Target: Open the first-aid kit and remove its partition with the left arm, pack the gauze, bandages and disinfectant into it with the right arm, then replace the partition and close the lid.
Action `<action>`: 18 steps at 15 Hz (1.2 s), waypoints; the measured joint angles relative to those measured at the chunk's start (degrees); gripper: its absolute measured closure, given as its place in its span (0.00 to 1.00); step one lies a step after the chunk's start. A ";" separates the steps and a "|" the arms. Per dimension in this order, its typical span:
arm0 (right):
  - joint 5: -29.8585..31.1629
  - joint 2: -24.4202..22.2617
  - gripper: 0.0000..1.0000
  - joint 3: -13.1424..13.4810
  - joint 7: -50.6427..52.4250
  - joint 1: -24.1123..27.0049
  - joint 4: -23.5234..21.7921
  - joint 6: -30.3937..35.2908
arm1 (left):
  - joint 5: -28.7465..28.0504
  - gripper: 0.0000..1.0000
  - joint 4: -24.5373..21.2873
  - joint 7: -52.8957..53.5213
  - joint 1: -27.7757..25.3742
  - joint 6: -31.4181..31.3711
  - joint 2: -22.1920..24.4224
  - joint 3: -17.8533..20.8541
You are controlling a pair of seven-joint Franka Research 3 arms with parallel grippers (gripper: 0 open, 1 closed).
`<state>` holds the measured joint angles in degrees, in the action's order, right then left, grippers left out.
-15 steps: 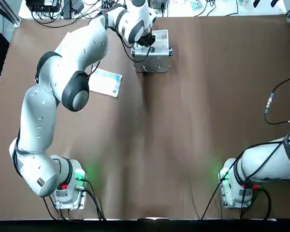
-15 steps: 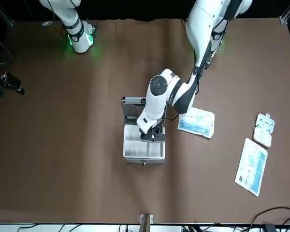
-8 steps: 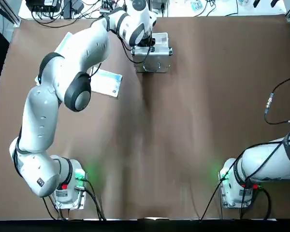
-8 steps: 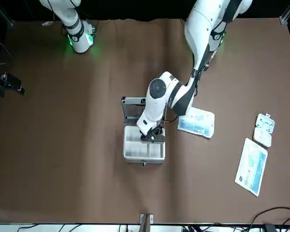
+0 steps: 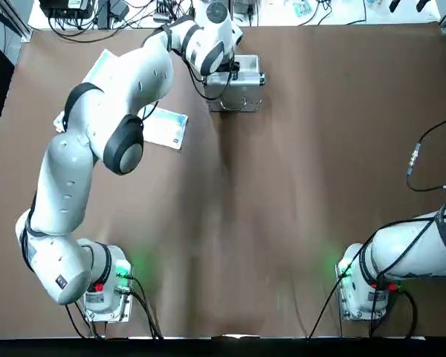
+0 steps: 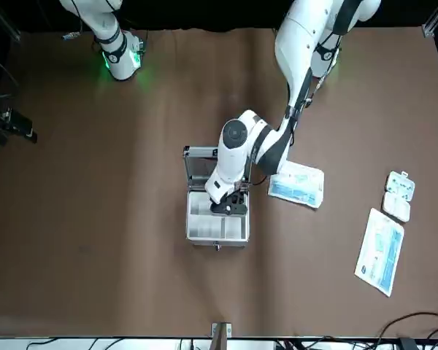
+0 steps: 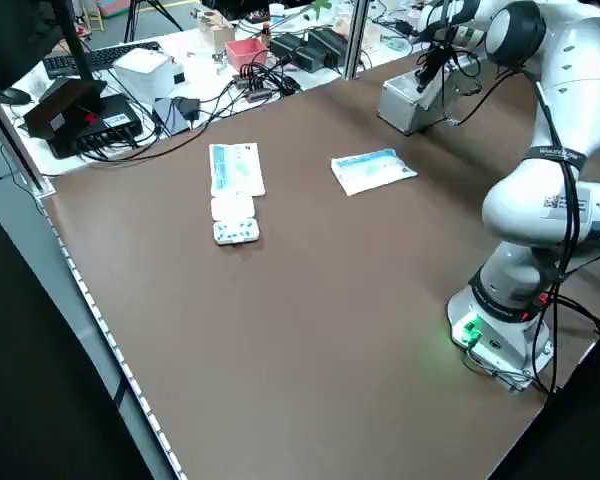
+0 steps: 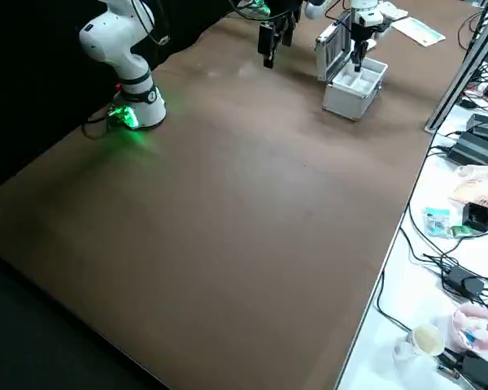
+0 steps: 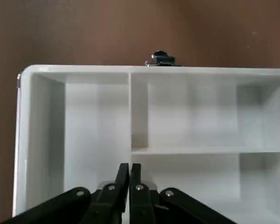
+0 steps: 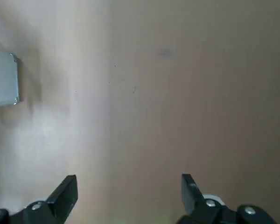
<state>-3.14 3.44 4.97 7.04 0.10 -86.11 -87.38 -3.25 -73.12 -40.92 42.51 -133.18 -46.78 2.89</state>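
I see the left gripper (image 9: 129, 175) pressed together over the partition (image 9: 186, 121) in the open case, maybe pinching its wall; right gripper (image 10: 129, 186) spread, parked.

The left arm (image 5: 97, 134) is built of fat, glossy white segments with a dark grey round joint cap and a black band below it. Its silver base plate (image 5: 104, 301) carries a green light, a red button and black cables. The right arm (image 5: 416, 249) is white too, with a thin black cable ending in a metal plug (image 5: 413, 158). The wrist views show black jaws with small silver screws.
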 joint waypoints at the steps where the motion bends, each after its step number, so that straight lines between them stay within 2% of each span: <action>1: 0.00 0.00 0.02 0.00 0.00 0.01 0.00 0.00 | 0.00 0.94 0.00 0.00 0.00 0.00 -0.03 0.03; 6: 0.00 -0.01 0.02 0.00 0.01 0.01 0.00 0.01 | -0.01 0.89 0.00 0.00 0.17 -0.03 -0.31 0.04; 13: -0.01 -0.01 0.02 -0.01 0.06 0.03 0.00 0.01 | -0.01 0.28 2.09 -0.43 -0.62 -0.83 1.03 0.67; 14: -0.02 -0.01 0.02 -0.01 0.10 0.03 0.00 0.01 | -0.01 0.14 2.39 -0.55 -1.06 -0.81 1.92 0.68; 15: -0.03 -0.01 0.02 -0.02 0.12 0.03 0.00 0.02 | -0.01 0.05 2.65 -0.59 -1.52 -0.81 3.14 0.69; 16: -0.03 0.00 0.02 -0.02 0.13 0.03 -0.01 0.04 | -0.01 0.00 2.83 -0.71 -1.97 -0.52 4.69 0.69; 18: -0.03 -0.01 0.02 -0.02 0.15 0.04 -0.01 0.04 | -0.01 0.00 2.99 -0.71 -2.87 3.33 8.61 0.70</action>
<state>-3.18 3.43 4.95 7.19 0.15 -86.13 -87.34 -3.26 -70.13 -41.63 39.65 -129.84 -38.17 3.59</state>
